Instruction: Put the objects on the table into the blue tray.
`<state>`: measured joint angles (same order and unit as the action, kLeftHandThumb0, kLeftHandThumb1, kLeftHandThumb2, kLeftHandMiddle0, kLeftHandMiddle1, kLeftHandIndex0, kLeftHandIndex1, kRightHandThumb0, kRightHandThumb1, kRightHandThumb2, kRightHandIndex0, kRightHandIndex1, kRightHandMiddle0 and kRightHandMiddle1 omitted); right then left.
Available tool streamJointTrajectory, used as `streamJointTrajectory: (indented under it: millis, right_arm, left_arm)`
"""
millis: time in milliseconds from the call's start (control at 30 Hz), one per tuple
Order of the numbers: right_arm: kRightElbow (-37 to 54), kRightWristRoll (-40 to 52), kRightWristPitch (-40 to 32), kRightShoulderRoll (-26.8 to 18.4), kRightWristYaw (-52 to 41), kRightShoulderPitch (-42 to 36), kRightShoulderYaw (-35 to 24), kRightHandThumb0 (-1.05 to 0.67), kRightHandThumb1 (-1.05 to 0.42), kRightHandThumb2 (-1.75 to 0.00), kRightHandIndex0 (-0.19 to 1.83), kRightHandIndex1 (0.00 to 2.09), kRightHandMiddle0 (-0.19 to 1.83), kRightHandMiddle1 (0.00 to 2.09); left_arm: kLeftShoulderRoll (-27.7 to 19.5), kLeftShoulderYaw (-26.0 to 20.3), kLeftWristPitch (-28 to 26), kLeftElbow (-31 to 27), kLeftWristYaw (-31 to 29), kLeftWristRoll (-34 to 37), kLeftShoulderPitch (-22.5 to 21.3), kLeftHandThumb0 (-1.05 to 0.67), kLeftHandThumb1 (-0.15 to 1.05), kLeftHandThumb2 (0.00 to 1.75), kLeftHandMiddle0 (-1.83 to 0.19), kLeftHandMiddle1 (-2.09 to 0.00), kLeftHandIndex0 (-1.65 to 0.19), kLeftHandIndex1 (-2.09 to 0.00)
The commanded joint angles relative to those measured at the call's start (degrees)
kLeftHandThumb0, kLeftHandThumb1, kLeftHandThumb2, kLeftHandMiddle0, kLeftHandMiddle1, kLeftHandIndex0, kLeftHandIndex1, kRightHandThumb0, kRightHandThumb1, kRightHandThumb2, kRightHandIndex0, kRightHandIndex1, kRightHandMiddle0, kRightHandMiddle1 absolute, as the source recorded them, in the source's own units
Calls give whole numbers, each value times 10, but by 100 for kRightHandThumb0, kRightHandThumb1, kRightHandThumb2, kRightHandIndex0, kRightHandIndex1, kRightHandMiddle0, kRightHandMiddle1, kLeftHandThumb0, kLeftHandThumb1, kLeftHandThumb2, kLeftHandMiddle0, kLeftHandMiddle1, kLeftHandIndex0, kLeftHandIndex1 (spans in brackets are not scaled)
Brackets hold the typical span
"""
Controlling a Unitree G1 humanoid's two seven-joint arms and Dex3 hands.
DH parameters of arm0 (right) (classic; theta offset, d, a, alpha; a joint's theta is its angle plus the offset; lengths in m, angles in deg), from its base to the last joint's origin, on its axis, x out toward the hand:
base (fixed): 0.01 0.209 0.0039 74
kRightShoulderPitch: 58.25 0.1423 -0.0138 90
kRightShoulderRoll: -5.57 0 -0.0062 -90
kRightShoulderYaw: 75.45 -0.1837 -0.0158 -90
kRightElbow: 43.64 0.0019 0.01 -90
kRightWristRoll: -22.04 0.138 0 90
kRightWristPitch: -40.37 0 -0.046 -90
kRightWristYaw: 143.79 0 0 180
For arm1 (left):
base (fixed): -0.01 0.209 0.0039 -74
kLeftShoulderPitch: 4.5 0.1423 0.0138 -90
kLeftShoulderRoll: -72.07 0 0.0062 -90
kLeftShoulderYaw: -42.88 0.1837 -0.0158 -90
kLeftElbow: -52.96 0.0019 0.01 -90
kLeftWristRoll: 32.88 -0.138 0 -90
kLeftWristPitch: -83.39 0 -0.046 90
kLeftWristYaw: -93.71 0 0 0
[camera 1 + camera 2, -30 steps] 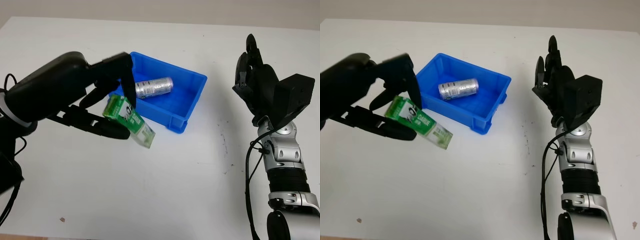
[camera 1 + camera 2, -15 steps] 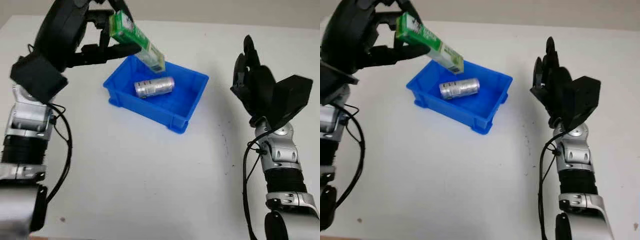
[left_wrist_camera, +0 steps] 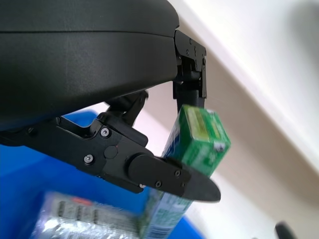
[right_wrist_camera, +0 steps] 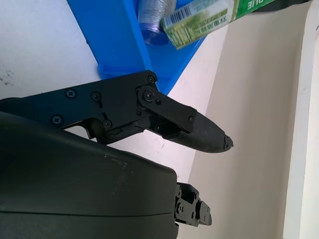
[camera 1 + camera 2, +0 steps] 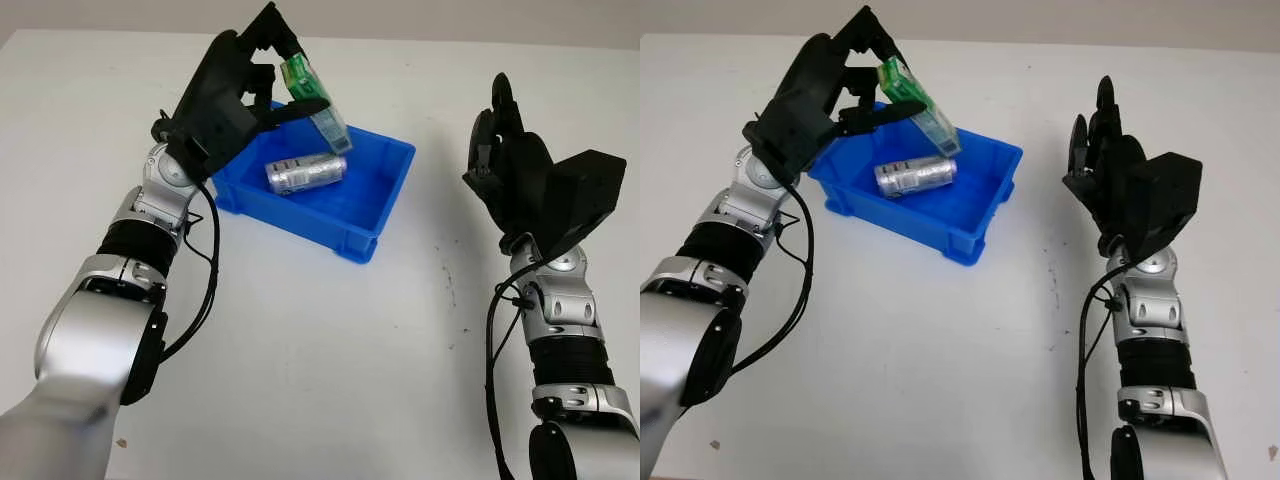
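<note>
As your left hand (image 5: 235, 85) swung the gripped green box (image 5: 315, 100) over the blue tray (image 5: 385, 205), release neared; can (image 5: 305, 173) already inside; right hand (image 5: 515, 170) open, idle.

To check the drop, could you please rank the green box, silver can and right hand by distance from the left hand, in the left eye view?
1. Green box, held in the left hand, tilted over the blue tray.
2. Silver can, lying in the tray.
3. Right hand, open, raised right of the tray.

White table (image 5: 300, 380), beige wall behind
</note>
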<state>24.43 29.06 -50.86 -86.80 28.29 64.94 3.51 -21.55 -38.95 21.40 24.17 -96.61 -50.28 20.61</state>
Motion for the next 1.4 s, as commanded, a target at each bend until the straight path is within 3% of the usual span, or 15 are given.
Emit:
streamJointTrajectory:
  millis: [0, 33, 100, 233, 533, 733, 933, 1100, 1367]
  right_arm:
    - [17, 0, -5, 4, 5, -13, -2, -59, -105, -83, -19, 0, -19, 0]
    - [18, -1, -8, 3, 5, -14, -1, -58, -105, -83, -19, 0, -19, 0]
    - [19, -4, -10, 3, 6, -14, 1, -59, -105, -83, -19, 0, -19, 0]
    - [9, -7, -6, 5, 11, -11, 2, -59, -105, -81, -19, 0, -19, 0]
    - [-11, -7, 3, 7, 12, -1, 1, -59, -105, -79, -19, 0, -19, 0]
    - [-8, -10, 1, 6, 12, -2, 1, -57, -105, -80, -19, 0, -19, 0]
    - [-4, -8, -1, 8, 9, -2, 0, -59, -105, -80, -19, 0, -19, 0]
    - [-4, -7, 0, 9, 9, 0, 0, -60, -105, -80, -19, 0, -19, 0]
    - [-14, -2, 11, 13, 2, 14, -1, -64, -105, -80, -19, 0, -19, 0]
  left_arm:
    - [-15, 20, -17, -13, -36, -14, -8, -59, 105, 38, -17, -65, 2, -85]
    - [-20, 26, -24, -19, -51, -19, -8, -63, 105, 40, -20, -32, -1, -58]
    - [-26, 30, -33, -26, -74, -21, -7, -70, 105, 41, -17, -10, -1, -36]
    - [-35, 33, -40, -34, -89, -23, -6, -77, 105, 48, -8, -4, 2, -18]
    - [-41, 20, -58, -51, -105, 1, 2, -82, 105, 52, -1, -4, 2, -11]
    - [-49, 12, -41, -58, -87, 5, 12, -85, 105, 53, 18, -1, 9, -5]
    - [-39, -56, -26, -51, -39, 76, 25, -83, 105, 54, 14, -4, 9, -6]
    - [-25, -131, -46, -36, -25, 167, 30, -65, 105, 58, 12, -5, 9, -5]
    - [-38, -156, -109, 7, -28, 188, 55, -71, 105, 73, 19, 0, 19, 0]
